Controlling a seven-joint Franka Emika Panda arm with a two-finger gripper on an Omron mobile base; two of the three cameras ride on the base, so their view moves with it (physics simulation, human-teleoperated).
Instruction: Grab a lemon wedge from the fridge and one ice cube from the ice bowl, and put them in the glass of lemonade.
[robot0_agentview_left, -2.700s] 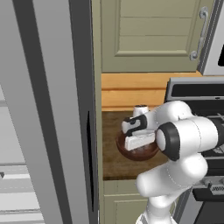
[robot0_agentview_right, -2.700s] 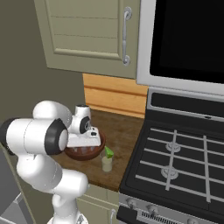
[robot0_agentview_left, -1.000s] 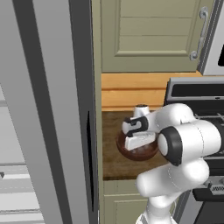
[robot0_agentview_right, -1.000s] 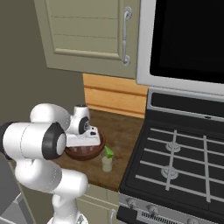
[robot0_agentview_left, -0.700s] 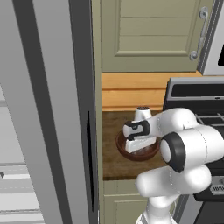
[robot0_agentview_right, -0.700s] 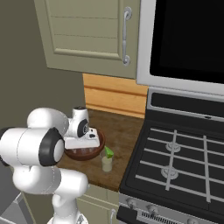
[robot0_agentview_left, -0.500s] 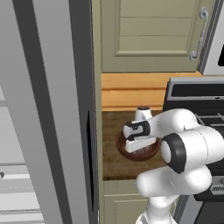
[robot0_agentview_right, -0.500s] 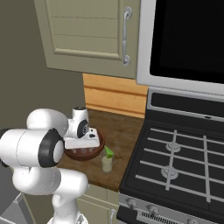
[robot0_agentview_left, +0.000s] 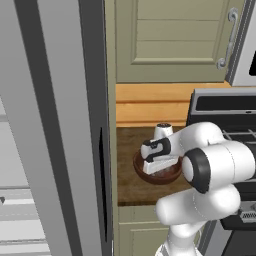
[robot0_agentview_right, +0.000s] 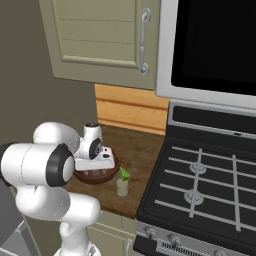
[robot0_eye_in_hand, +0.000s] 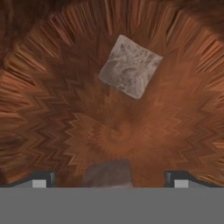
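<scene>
The reddish-brown ice bowl sits on the wooden counter beside the stove. My gripper points down into it, open, jaws wide apart. One pale ice cube lies on the bowl floor ahead of the fingertips. A second ice cube lies between the fingertips, not clamped. Just right of the bowl stands the glass of lemonade, with the yellow-green lemon wedge at its mouth. The grey fridge stands at the left.
A black stove with grates borders the counter on the right. Beige wall cabinets hang above, with a dark microwave beside them. The counter is narrow between fridge and stove.
The hand has sunk a little lower into the bowl over the last second. The jaws stay wide, and the bowl and glass have not moved.
</scene>
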